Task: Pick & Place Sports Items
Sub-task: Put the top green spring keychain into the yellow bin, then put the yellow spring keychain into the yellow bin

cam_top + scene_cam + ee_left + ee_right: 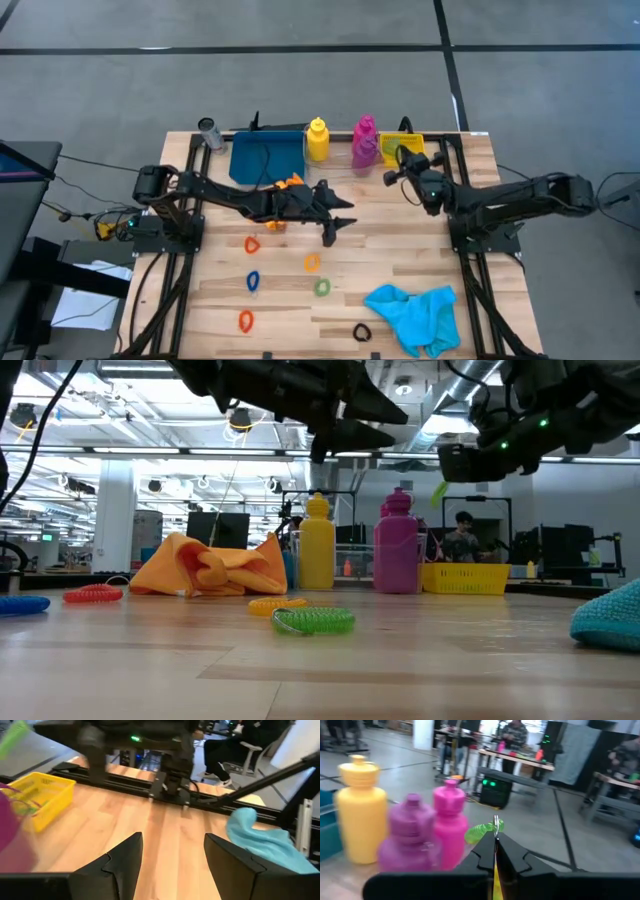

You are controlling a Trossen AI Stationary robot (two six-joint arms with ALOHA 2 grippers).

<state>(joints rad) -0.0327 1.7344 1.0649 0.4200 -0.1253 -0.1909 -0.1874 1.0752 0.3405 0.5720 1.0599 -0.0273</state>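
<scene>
My right gripper [495,827] is shut on a green elastic ring [484,832], in the air beside the yellow bin [400,148]. The yellow [360,815], purple [410,840] and magenta [449,822] bottles stand upright on the table to the left of it. My left gripper [344,215] hovers open over mid-table, bare wood between its fingers [125,857]. The orange cloth [287,185] lies crumpled, partly under the left arm. The cyan cloth [415,312] lies at the near right. Several coloured rings [253,281] lie flat on the near half. My right gripper pinches the green ring's metal loop between the free ends of its two fingers. Most of the ring sticks out past the tips [475,834]. The fingers lie about level, pointing toward the far edge, right of the bottles. The ring is lifted clear of the table [440,491].
A blue tray [267,157] stands at the far edge, left of the yellow bottle. A grey cylinder [209,132] stands at the far left corner. Black frame rails [190,200] run along both sides. People sit at desks beyond the table.
</scene>
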